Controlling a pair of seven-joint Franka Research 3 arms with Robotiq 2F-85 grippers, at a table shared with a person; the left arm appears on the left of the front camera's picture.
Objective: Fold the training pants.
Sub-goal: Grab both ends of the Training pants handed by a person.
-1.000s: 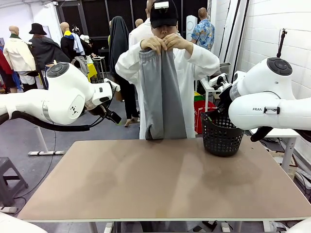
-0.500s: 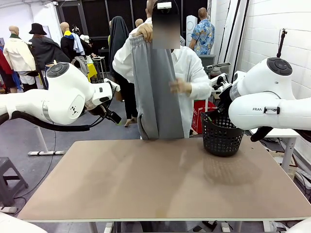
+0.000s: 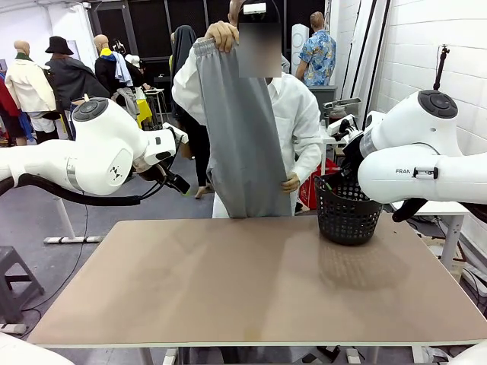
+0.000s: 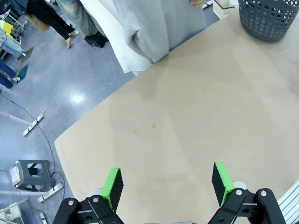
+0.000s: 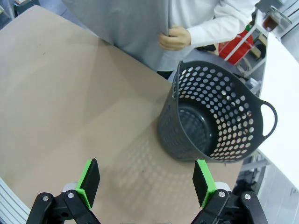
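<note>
A person at the far side of the table holds the light grey training pants (image 3: 242,129) hanging in the air, one hand at the waistband up high and the other hand (image 3: 290,182) at the lower edge. The cloth also shows in the left wrist view as training pants (image 4: 161,21) and in the right wrist view as training pants (image 5: 126,21). My left gripper (image 4: 167,182) is open above the bare tabletop. My right gripper (image 5: 145,182) is open too, hovering over the table near the basket. Both arms sit back at the table's sides.
A black mesh basket (image 3: 346,209) stands empty at the far right of the brown table (image 3: 251,281); it also appears as the basket (image 5: 212,123) and the basket (image 4: 271,18). Beyond the table's left edge lies grey floor with a small step stool (image 4: 32,170).
The person has raised the waistband higher with one hand and slid the other hand down the pants to the lower edge, stretching them out. Both arms stayed still.
</note>
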